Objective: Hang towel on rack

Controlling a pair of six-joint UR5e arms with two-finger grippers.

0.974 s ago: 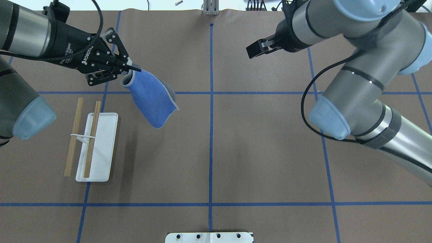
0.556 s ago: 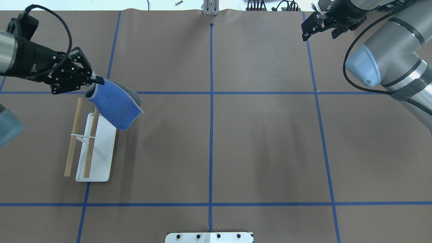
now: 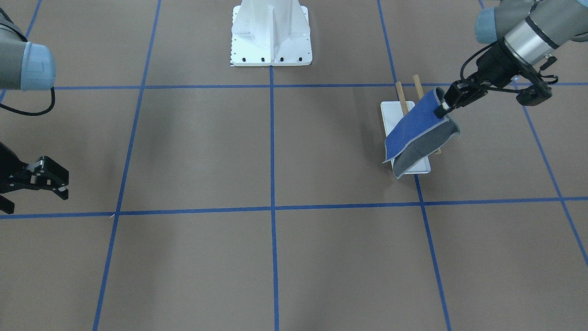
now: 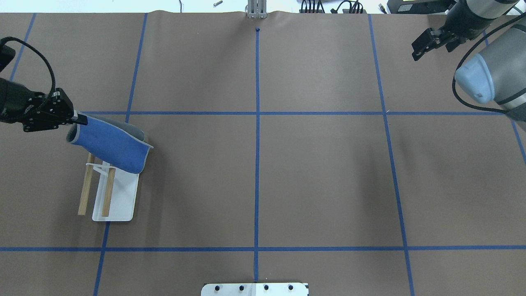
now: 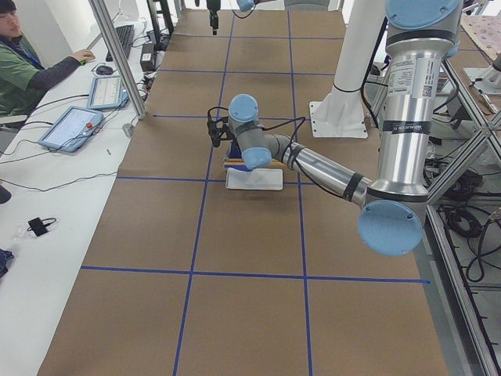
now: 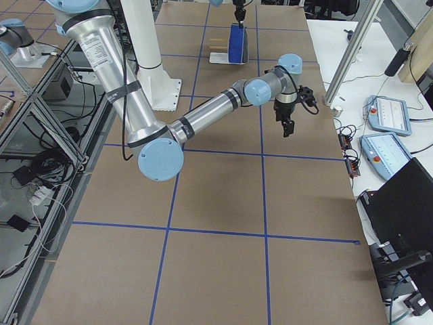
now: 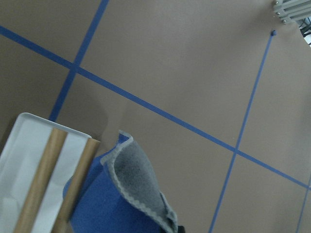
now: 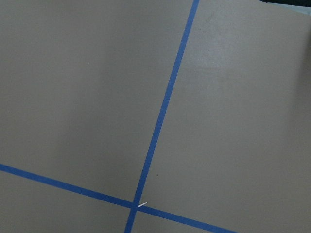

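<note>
The towel [image 4: 113, 146], blue with a grey underside, hangs folded from my left gripper [image 4: 78, 120], which is shut on its upper edge. The towel hangs over the far end of the rack, whose two wooden dowels [image 4: 85, 193] stand above a white base [image 4: 121, 197]. In the front view the towel [image 3: 413, 126] drapes across the dowels [image 3: 399, 94] and the base [image 3: 390, 115] below my left gripper [image 3: 444, 108]. The left wrist view shows the towel's grey fold [image 7: 133, 179] beside the dowels [image 7: 43, 179]. My right gripper [image 4: 418, 49] is open and empty at the far right; it also shows in the front view [image 3: 57, 181].
The big white bolted pedestal [image 3: 271, 32] stands at the robot's side of the table, its plate at the overhead view's bottom edge [image 4: 254, 289]. Blue tape lines cross the brown table. An operator sits beyond the table's far edge in the left view [image 5: 23, 70].
My left gripper has carried the towel left and nearer, from beside the rack to over its far end. My right arm has pulled back to the far right.
</note>
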